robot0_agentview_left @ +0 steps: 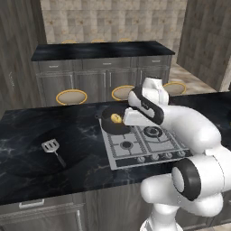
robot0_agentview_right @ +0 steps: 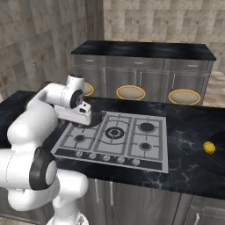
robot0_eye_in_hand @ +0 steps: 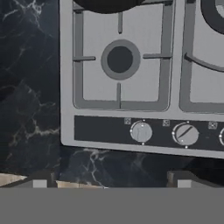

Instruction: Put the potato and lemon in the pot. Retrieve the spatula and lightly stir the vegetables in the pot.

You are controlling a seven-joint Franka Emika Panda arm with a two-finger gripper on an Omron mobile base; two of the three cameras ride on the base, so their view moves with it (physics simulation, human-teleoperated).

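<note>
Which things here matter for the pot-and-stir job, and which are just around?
Job:
pot on the stove's back-left burner
one yellow vegetable inside it
second yellow vegetable on the counter right of the stove
spatula on the counter left of the stove
gripper, open, holding nothing

Around:
stove
stools

Glossy white rounded arm (robot0_agentview_left: 194, 131) segments (black bands at the joints).
</note>
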